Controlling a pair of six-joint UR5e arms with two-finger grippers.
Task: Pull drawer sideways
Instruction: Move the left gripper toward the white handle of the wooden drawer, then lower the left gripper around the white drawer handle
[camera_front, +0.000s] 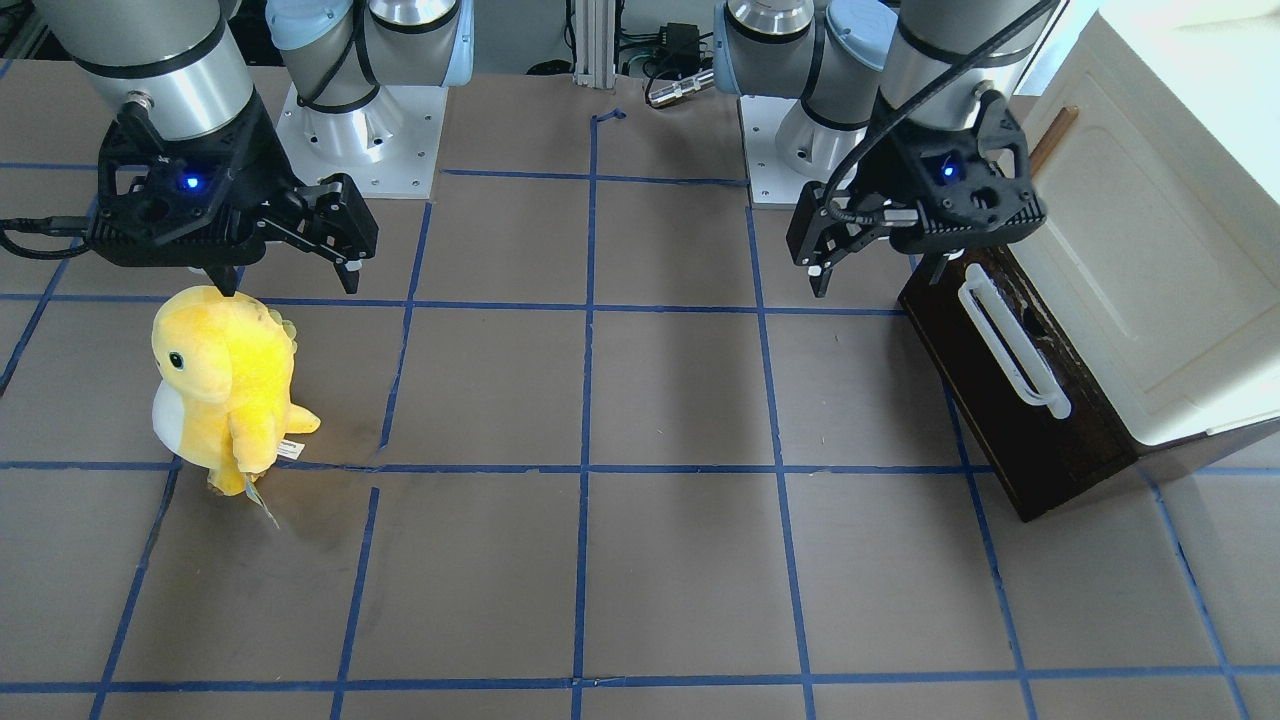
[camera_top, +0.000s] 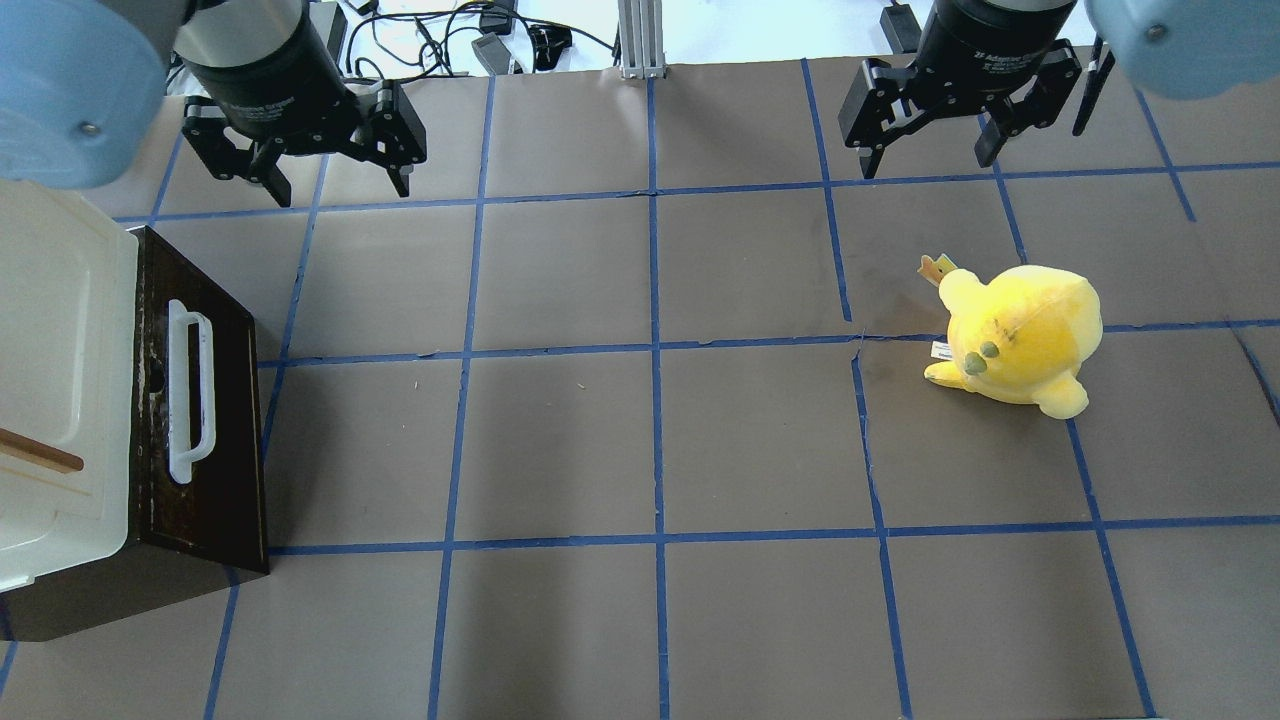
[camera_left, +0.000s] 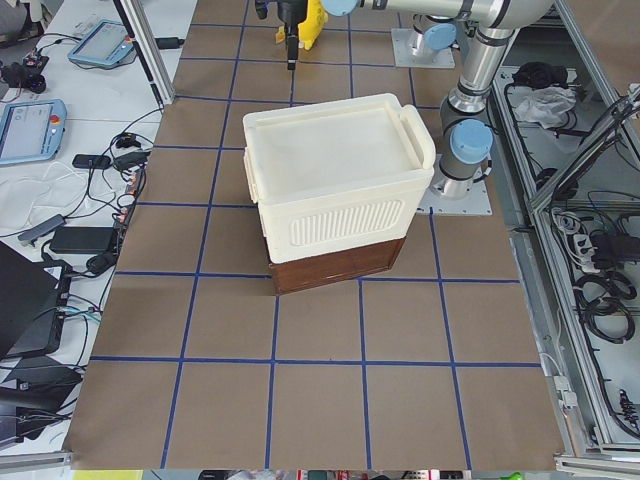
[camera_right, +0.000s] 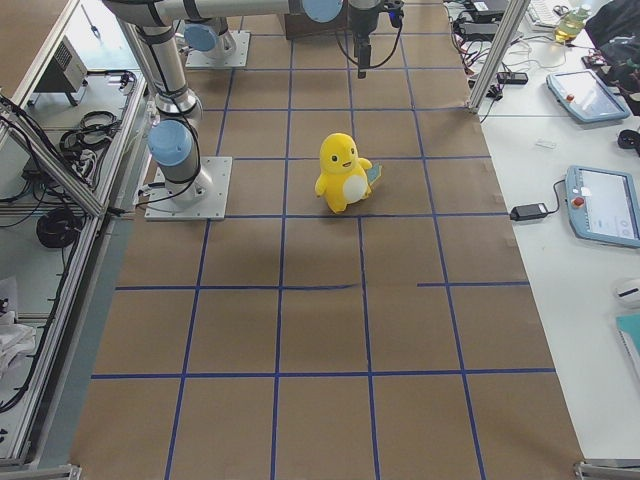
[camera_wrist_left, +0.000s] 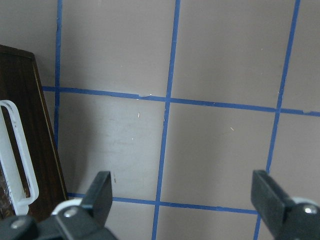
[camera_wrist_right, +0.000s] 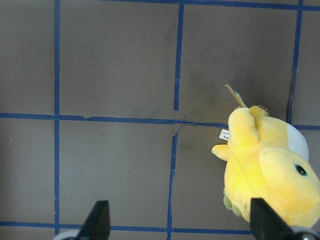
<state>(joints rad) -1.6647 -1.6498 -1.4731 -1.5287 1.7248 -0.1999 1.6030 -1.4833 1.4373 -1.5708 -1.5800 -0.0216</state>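
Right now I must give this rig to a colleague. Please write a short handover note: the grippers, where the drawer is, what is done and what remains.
Left gripper: open, empty, above the table near one end of the drawer, touching nothing.
Right gripper: open, empty, on the other side, near the yellow plush toy.
Drawer: at the bottom of the cream-white cabinet on the robot's left. Its white bar handle faces the table's middle. No tray interior shows, so it looks shut.
Done: nothing on the drawer yet.
Left: bring the left gripper to the handle, grip it, and pull the drawer out sideways.
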